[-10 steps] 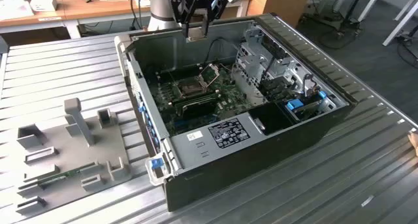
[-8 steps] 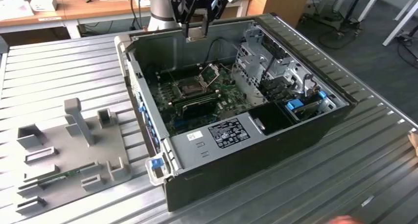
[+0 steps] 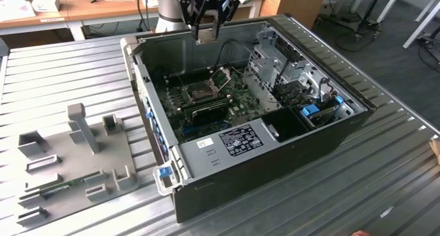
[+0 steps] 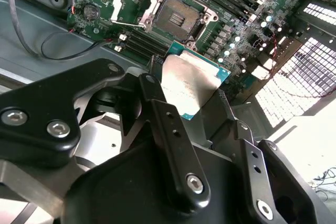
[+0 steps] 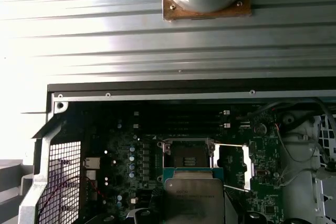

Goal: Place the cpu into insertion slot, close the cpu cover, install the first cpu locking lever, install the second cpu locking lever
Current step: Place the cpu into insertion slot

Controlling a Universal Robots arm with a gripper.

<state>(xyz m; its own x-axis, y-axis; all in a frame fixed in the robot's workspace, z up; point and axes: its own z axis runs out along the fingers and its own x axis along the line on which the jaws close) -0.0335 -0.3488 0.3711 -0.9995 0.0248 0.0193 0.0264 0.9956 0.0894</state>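
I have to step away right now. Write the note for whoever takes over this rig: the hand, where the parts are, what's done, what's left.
Hand: shut on the chip, in the air above the open computer case.
Socket: empty, on the green board inside the case, below the chip and apart from it.
Cover: swung open beside the socket.
Done: the chip is in the hand, over the board.
Left: chip not seated, cover not closed, neither lever locked. The levers are too thin to make out.
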